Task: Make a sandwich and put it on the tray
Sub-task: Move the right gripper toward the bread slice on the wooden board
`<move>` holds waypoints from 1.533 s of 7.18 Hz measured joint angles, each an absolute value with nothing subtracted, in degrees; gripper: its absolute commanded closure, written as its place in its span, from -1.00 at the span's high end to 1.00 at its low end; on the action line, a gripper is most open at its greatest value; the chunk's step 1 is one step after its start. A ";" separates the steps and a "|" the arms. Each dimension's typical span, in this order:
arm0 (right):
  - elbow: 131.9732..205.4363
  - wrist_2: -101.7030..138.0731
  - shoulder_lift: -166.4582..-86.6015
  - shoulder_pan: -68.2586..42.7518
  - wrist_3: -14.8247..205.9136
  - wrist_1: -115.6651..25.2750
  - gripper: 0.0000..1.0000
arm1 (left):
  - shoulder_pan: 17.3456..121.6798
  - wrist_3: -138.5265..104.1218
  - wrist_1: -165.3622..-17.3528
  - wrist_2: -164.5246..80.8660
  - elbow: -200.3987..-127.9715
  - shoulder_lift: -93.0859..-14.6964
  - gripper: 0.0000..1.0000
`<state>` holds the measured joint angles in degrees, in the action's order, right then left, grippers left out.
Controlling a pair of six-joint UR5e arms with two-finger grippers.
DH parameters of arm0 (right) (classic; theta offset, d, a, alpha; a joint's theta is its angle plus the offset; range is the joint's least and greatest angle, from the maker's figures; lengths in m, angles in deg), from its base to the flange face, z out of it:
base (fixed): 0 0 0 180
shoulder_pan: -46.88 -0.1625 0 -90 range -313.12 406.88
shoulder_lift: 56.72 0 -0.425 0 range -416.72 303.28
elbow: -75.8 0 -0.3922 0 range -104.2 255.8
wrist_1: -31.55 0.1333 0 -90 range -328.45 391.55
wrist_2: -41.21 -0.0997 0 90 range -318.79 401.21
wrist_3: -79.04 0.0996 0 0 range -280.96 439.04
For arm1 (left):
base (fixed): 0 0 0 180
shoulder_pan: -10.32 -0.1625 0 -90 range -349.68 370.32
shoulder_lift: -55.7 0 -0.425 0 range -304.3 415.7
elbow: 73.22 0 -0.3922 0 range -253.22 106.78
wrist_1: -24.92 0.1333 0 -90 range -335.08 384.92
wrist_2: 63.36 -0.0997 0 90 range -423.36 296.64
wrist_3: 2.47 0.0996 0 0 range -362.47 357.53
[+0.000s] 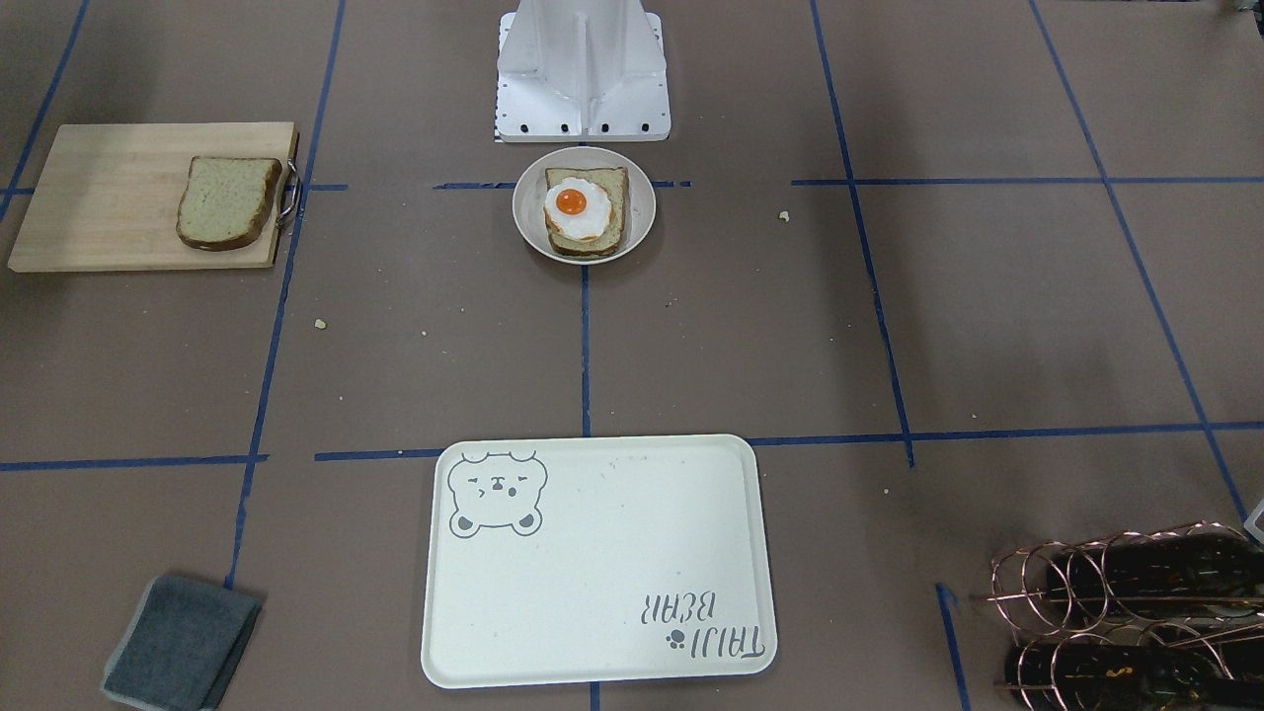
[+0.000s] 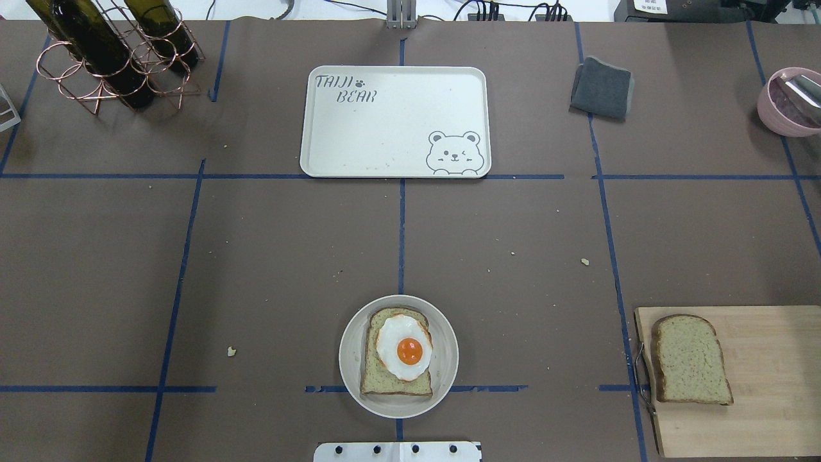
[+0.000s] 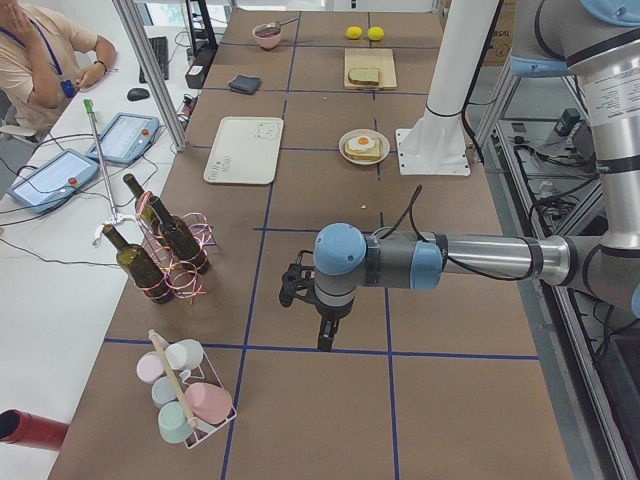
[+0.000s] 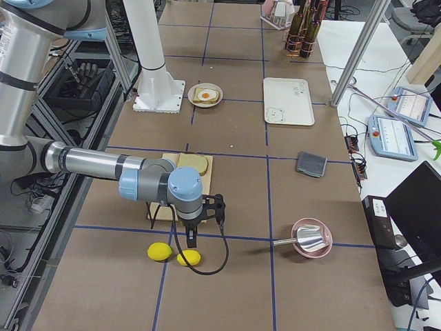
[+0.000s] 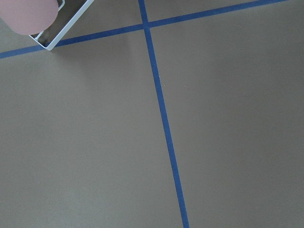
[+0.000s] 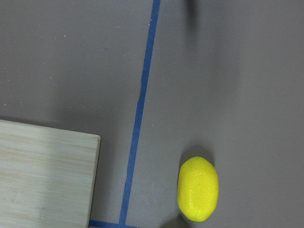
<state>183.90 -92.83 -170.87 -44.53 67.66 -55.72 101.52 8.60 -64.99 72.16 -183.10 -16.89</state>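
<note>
A: Tray?
B: Tray (image 2: 391, 128): cream, grey bear face and grey lettering. Flat near the table's operator-side edge, at mid-length.

A: Sandwich parts?
B: First slice (image 2: 385, 378): flat in the dish (image 2: 447, 378), close to the robot-side edge, at mid-length, just in front of the robot's base. Egg (image 2: 404, 346): on top of that slice, yolk up, shifted toward one corner. Second slice (image 2: 689, 359): flat on the board (image 2: 770, 385), at the board's handle end, near the robot-side edge, toward the table's right end. Not yet stacked as one sandwich, and all three well apart from the tray.

A: Left gripper?
B: Left gripper (image 3: 322, 335): pointing down over brown table toward the left end, near a crossing of blue tape lines. Fingers apart or together: cannot tell, seen from the side only.

A: Right gripper?
B: Right gripper (image 4: 191, 238): pointing down toward the right end, past the board, well above the table, near two lemons (image 4: 160, 252). Finger state: cannot tell, for the same reason.

A: Remainder?
B: Cloth (image 2: 601, 88): grey, folded, by the operator-side edge, right of the tray. Bottles (image 2: 96, 45): dark green, lying in a copper wire rack, by the same edge, left of the tray. Bowl (image 2: 786, 109): pink, metal scoop inside, further toward the right end than the cloth.
</note>
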 measured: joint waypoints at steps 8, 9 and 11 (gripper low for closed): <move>186.18 -95.29 -170.88 -31.43 95.81 -31.09 1.00 | 101.63 8.61 -66.72 72.34 -184.10 -16.98 1.00; 185.98 -94.56 -171.54 -25.30 108.80 -22.01 1.00 | 101.63 8.61 -66.97 72.34 -184.12 -16.98 1.00; 185.71 -88.25 -173.54 -13.04 129.91 -5.92 0.99 | 101.63 8.60 -67.08 72.34 -184.13 -16.98 1.00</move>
